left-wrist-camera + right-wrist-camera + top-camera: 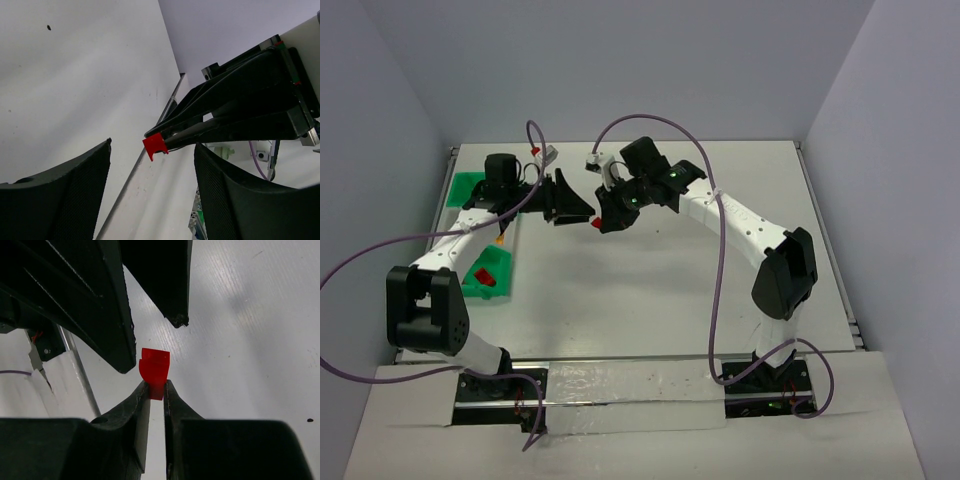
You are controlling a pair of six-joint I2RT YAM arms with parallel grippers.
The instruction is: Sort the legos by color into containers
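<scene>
Right gripper (156, 388) pinches a red lego (154, 369) tight, holding it between the spread fingers of the left gripper (152, 149) above the table (650, 300).

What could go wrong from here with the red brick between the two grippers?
1. The right gripper pinches the red brick only by one thin edge; the left gripper closing on it could twist it out.
2. The left gripper's open fingers sit about evenly around the brick, with a gap on both sides, but may shove it sideways if one touches first.
3. This is over bare table, away from the containers; a dropped brick would likely land outside them.
</scene>
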